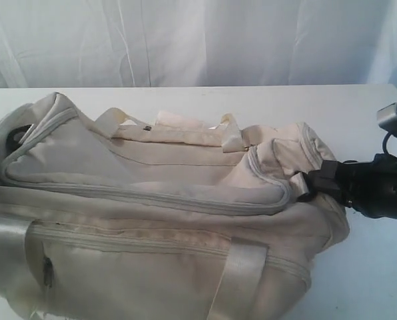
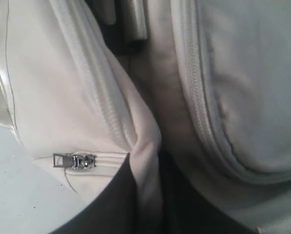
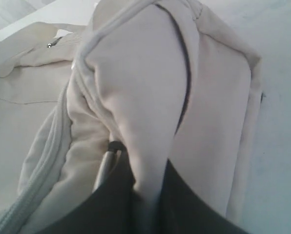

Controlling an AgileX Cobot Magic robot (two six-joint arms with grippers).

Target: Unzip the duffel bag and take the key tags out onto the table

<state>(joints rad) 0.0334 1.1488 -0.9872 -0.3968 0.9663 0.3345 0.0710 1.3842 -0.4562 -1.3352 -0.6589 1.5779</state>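
Cream duffel bag (image 1: 152,220), white table (image 1: 375,273), pale curtain (image 1: 185,40)

A pale white curtain (image 1: 185,40) hangs in soft folds, evenly lit.

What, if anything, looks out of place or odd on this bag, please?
The duffel bag lies slumped and creased, with a faint brownish smear along its front seam. At its right end a fold of fabric is bunched up, pinched in the right tool. Nothing looks spilled or torn.
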